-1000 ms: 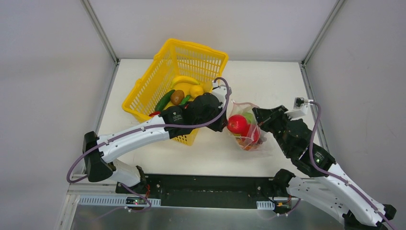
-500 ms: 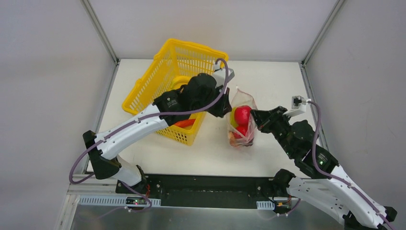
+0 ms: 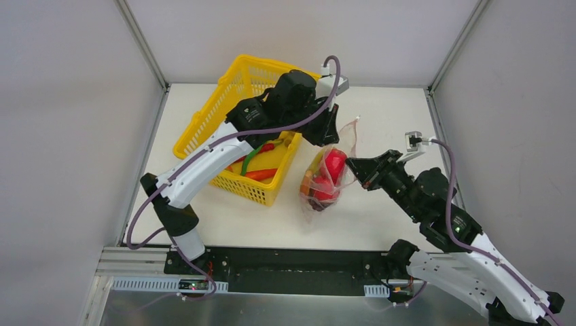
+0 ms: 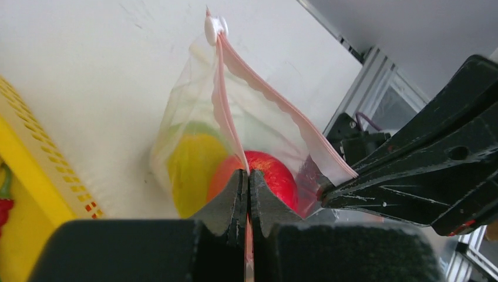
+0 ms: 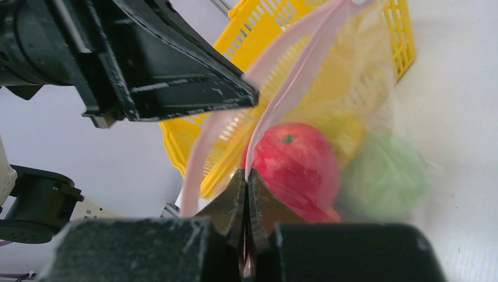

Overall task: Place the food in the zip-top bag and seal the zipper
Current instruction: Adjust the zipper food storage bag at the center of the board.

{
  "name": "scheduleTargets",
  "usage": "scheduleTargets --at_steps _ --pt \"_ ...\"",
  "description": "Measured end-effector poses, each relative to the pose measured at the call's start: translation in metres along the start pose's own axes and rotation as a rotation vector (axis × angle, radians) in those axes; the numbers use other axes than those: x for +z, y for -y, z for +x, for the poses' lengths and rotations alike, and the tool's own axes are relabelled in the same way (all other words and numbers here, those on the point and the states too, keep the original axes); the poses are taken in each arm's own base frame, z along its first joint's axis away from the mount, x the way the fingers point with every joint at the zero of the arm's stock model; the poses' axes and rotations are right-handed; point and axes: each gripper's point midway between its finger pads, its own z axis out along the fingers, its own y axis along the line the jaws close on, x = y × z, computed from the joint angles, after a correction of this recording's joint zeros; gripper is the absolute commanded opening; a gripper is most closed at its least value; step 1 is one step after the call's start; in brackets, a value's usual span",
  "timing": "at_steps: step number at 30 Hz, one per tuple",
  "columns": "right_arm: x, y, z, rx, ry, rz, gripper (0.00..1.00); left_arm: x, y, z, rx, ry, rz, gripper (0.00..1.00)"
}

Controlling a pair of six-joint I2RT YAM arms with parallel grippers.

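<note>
Zip-top bag [image 3: 319, 185] slung over the worktop [image 3: 387, 115] just beside the yellow basket [image 3: 204, 132], soft, floppy, bottom-heavy with red tomato [image 3: 334, 163], green cabbage [image 5: 384, 176] and a yellow piece [image 4: 191, 170], so apt to sag and swing. Zipper [image 4: 226, 111] thin and slick, mouth open in a V: left end effector [image 4: 246, 176] and right end effector [image 5: 246, 176] each clamped shut on one pink lip, probably the only firm place to grip.

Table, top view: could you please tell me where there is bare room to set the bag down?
Bare: the far right corner beyond the bag and right gripper, and the near strip of table between the basket and the near edge. Crowded: the middle, where basket, bag and left gripper meet.
</note>
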Motion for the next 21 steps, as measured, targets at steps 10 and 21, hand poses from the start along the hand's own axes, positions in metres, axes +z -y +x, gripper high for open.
scheduleTargets --at_steps 10,21 --pt "0.013 0.022 0.002 0.059 0.01 0.147 0.0 0.012 -0.024 0.049 -0.009 -0.136 -0.074 0.0" --pt "0.011 0.031 -0.002 0.146 0.097 0.144 0.0 -0.001 -0.028 0.039 -0.027 -0.077 -0.077 0.0"
